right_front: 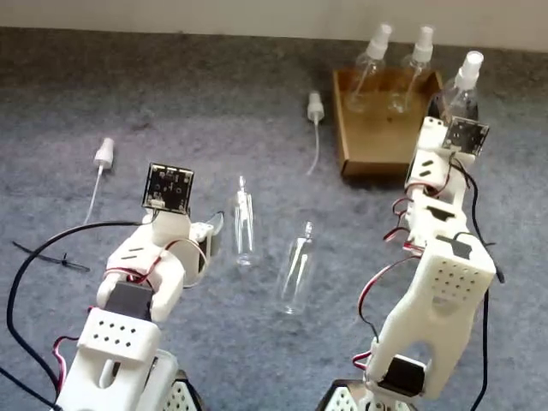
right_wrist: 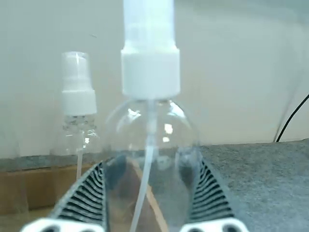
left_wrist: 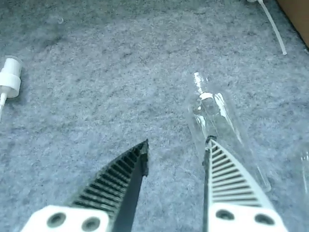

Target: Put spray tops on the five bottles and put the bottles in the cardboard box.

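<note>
My right gripper (right_wrist: 150,166) is clamped on the round body of a clear spray-topped bottle (right_wrist: 164,130). It holds the bottle upright at the right-hand wall of the cardboard box (right_front: 347,137). I cannot tell whether the bottle is over the box or just outside it. Inside the box a capped bottle (right_front: 368,62) stands along the far wall, with a second capped bottle (right_front: 411,67) beside it.

My left gripper (left_wrist: 177,145) is partly open, low over the grey felt table (right_front: 171,94). One finger overlaps the side of an uncapped bottle (left_wrist: 217,121) lying flat. Another uncapped bottle (right_front: 298,267) lies near it, toward the right arm. A loose spray top (right_front: 315,107) lies just left of the box. A second loose spray top (right_front: 104,154) lies well apart, at the far left. A black cable tie (right_front: 51,257) lies near the left arm.
</note>
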